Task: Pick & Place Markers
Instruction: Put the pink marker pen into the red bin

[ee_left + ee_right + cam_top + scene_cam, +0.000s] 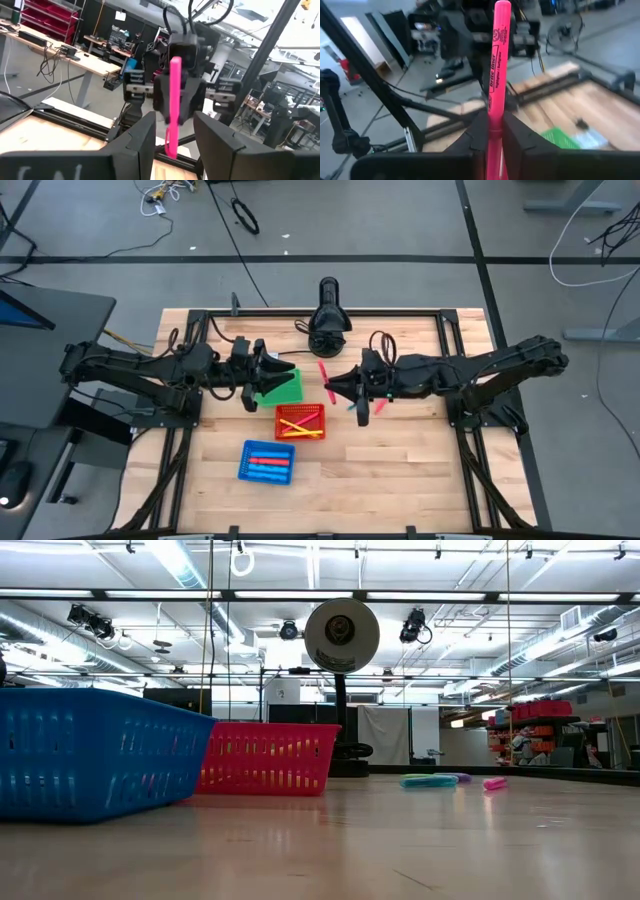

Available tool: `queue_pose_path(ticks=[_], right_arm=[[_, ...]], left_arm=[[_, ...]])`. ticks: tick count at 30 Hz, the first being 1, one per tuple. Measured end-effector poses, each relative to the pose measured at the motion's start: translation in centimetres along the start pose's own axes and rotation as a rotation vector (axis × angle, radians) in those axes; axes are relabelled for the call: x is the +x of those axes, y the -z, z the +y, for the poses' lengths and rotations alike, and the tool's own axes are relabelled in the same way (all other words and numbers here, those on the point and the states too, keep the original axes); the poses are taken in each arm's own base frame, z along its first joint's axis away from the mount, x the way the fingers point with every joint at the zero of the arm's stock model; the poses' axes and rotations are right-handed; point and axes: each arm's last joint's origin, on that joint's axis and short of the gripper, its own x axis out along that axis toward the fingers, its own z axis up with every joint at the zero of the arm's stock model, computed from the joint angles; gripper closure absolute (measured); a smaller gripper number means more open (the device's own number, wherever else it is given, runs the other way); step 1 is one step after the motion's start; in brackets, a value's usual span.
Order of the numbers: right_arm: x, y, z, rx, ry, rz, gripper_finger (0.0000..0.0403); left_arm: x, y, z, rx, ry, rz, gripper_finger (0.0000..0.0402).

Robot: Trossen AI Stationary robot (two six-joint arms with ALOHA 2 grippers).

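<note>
My right gripper point(334, 386) is shut on a pink marker point(327, 382) above the table's middle, just far of the red basket point(300, 421). My left gripper point(293, 372) is open, over the green basket point(281, 388), facing the right one a short way off. In the left wrist view the marker point(174, 95) shows beyond the gap between the left fingers point(144, 145), apart from them. The red basket holds yellow markers point(298, 425); the blue basket point(267, 462) holds blue ones and a red one. A cyan marker point(352, 409) and a pink marker point(380, 406) lie flat on the table under the right arm. My right gripper pinches the pink marker about its middle point(494, 125) between the two fingers point(479, 132). The fingers come level from the table's right and lie across the marker. The marker is lifted clear and stands roughly upright, one end up and one down.
A black fan-like device on a stand point(328, 315) is at the far edge behind the grippers. In the low view the blue basket point(90, 750) and red basket point(268, 757) are near, with loose markers point(430, 780) to their right. Bare wood lies near and right.
</note>
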Motion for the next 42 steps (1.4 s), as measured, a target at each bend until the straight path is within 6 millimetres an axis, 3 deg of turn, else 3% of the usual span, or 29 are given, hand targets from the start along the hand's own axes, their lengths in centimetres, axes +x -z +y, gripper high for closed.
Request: queue_pose_path(ticks=[12,20,28,35,42], right_arm=[[-0.1,-1.2,0.6,-0.112,-0.046,-0.126,0.0371],[-0.1,-1.4,0.7,-0.104,-0.077,-0.136,0.0376],[-0.2,-1.5,0.9,-0.113,-0.088,-0.155,0.038],[-0.2,-1.5,1.0,-0.122,-0.089,-0.159,0.038],[-0.2,-1.5,1.0,-0.125,-0.09,-0.16,0.0381]], left_arm=[[0.1,-0.3,-0.3,0.072,0.032,0.013,0.0264],[2.6,-2.6,-1.9,0.218,-0.001,0.095,0.0264],[4.6,-4.3,-2.8,0.244,-0.014,0.074,0.0243],[6.4,-4.2,-3.3,0.238,0.012,0.094,0.0212],[7.8,-3.5,-3.4,0.191,0.036,0.122,0.0209]])
